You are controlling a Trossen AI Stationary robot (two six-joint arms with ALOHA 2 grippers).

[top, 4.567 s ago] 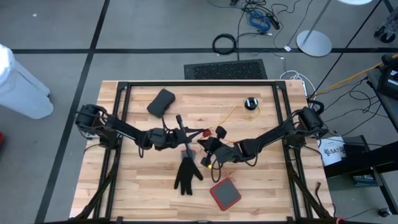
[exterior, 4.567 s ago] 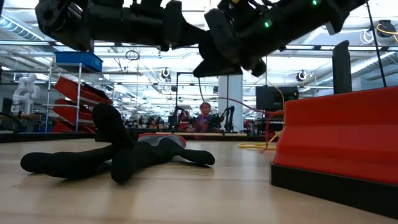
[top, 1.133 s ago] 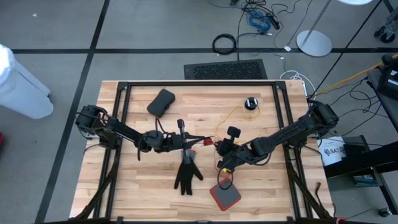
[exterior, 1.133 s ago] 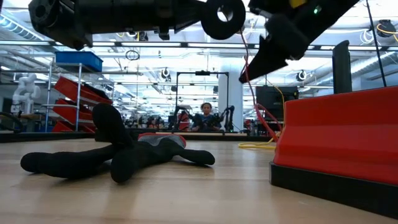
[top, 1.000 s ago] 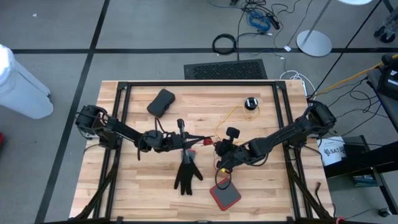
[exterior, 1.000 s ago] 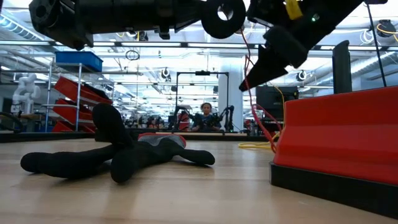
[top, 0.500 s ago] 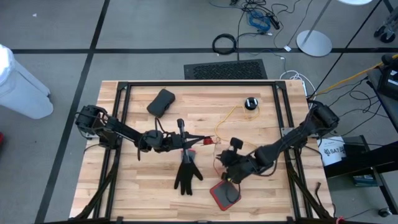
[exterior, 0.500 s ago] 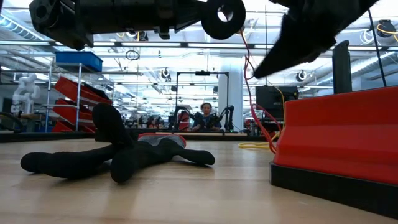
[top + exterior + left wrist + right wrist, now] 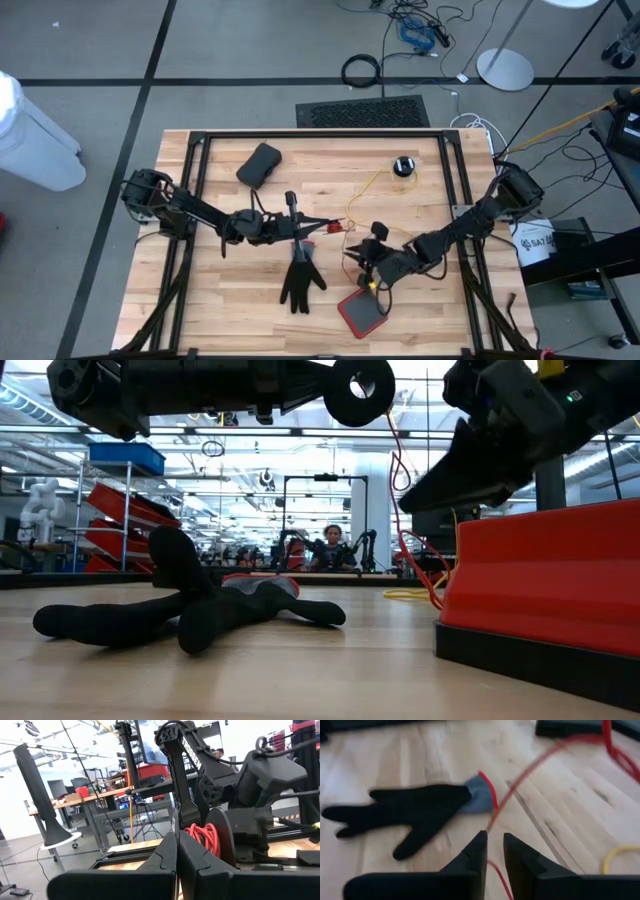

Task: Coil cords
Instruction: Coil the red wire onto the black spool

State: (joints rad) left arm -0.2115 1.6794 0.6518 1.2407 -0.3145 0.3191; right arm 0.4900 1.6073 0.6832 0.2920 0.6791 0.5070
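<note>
Left gripper [image 9: 322, 226] clamped tight at mid-table [image 9: 230, 290], a red cord [image 9: 204, 835] coiled beside it. Right gripper [image 9: 493, 851] slightly parted, red cord strand between its fingers, to the right of the black glove [image 9: 400, 817]. Yellow cord [image 9: 372, 184] runs to the puck [image 9: 403, 166].

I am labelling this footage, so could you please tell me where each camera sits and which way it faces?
High view: overhead, straight down on the table; both arms show.
Low view: table height, looking across past the black glove; arms overhead.
Left wrist view: forward past the shut left pincer at a red cord coil.
Right wrist view: down past the right pincer.
Shared: the glove, in high, low and right wrist views.
</note>
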